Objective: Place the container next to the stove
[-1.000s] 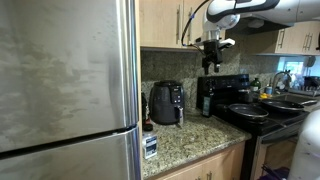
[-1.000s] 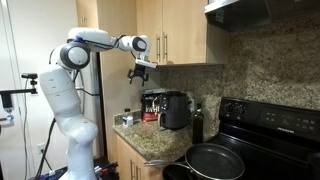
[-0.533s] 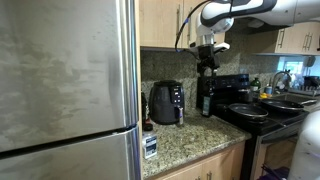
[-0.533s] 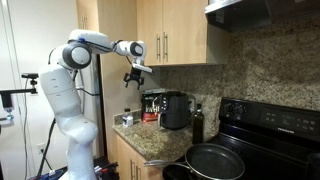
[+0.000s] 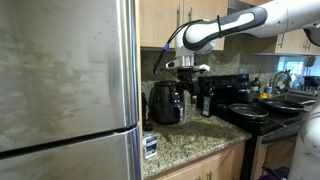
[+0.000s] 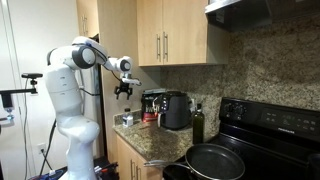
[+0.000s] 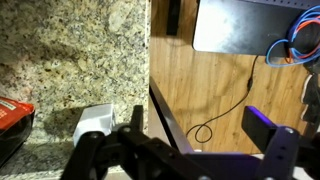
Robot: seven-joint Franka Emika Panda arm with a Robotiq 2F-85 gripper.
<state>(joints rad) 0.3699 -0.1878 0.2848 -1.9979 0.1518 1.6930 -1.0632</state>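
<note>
The stove is a black range at the right end of the granite counter, with dark pans on it; it also shows in an exterior view. My gripper hangs in the air above the counter near the black air fryer, far from the stove. In an exterior view my gripper is over the counter's far end, beyond the air fryer. In the wrist view my gripper is open and empty. A red-topped container lies on the granite below. A red and white item stands by the air fryer.
A dark bottle stands between air fryer and stove, and shows in an exterior view. Wood cabinets hang above. A steel fridge fills the left. A white object sits at the counter's edge, wood floor and cables beyond.
My gripper has moved down and away from the stove, from near the upper cabinets above the bottle to the counter's end past the air fryer. It stays empty.
</note>
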